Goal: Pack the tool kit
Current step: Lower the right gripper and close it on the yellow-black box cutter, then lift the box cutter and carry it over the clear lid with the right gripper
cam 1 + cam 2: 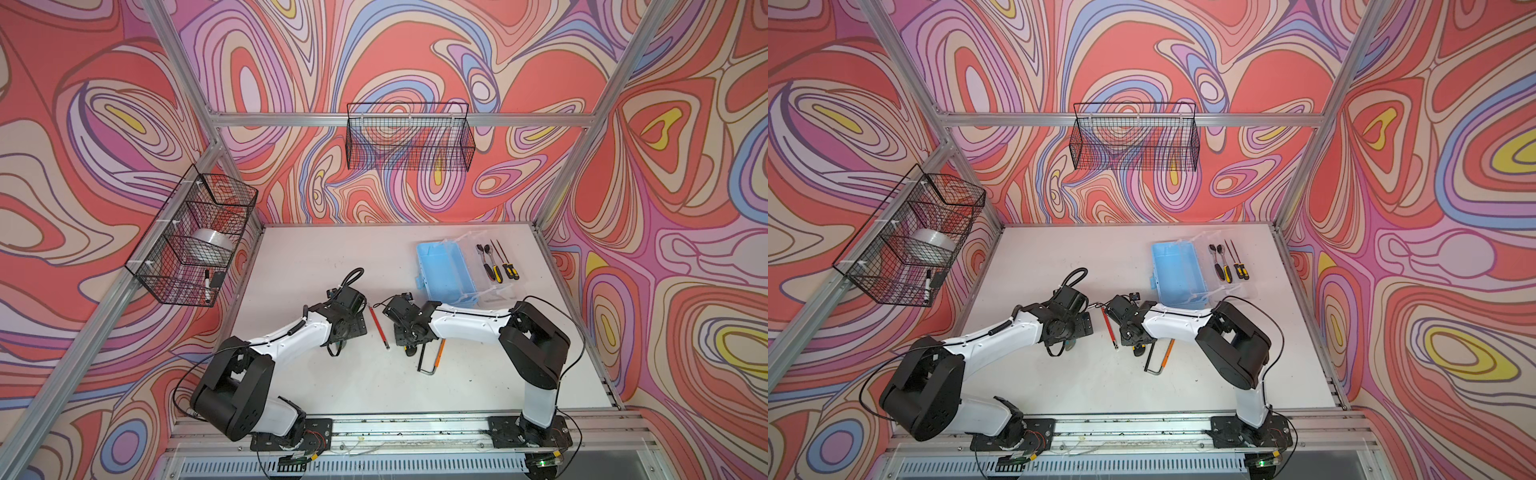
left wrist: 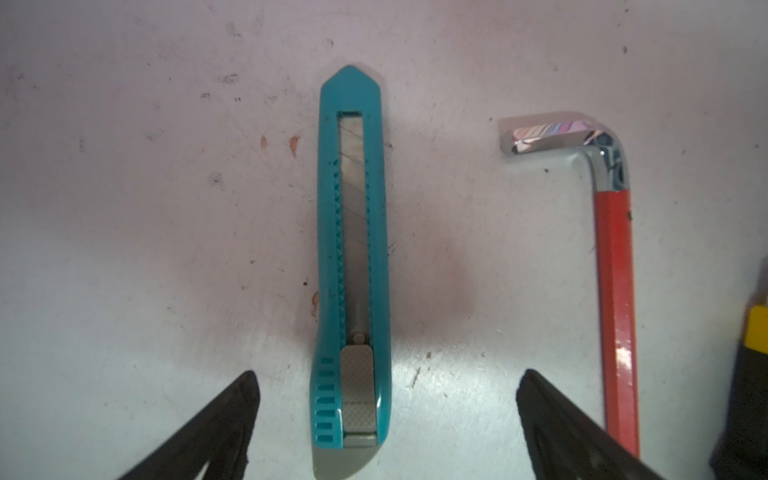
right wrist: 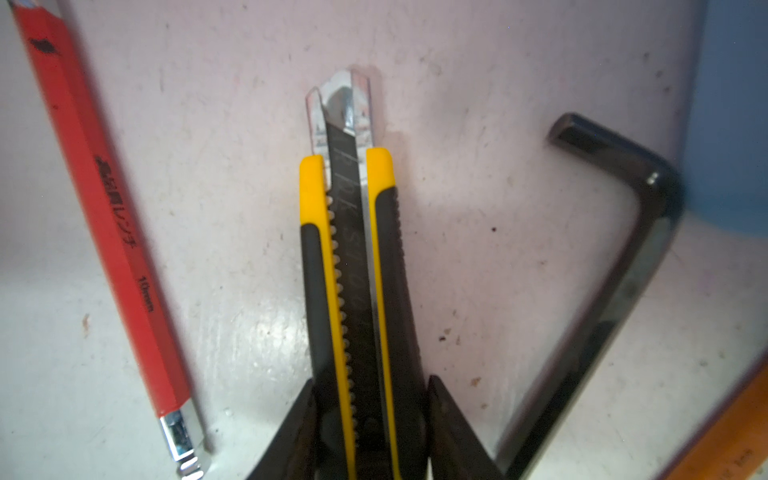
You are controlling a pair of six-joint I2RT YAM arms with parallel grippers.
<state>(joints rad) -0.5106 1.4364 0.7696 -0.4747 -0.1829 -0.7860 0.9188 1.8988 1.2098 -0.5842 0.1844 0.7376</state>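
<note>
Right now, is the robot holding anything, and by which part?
The right pincer grips the yellow-and-black knife by its handle's sides, far from the blade tip. The left pincer is open, holding nothing.

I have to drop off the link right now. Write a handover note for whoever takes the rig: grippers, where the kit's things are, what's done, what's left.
Left gripper: open, poised over the teal cutter, which lies flat on the table, not gripped.
Right gripper: shut on the yellow-black cutter.
Blue case: open at the back right; it looks empty.
Ratchets and screwdrivers lie by its opened clear lid.
The red hex key lies between the grippers, and the black hex key is beside the right one.
Done: nothing packed.
Left: put every tool in the case, then close the lid.
</note>
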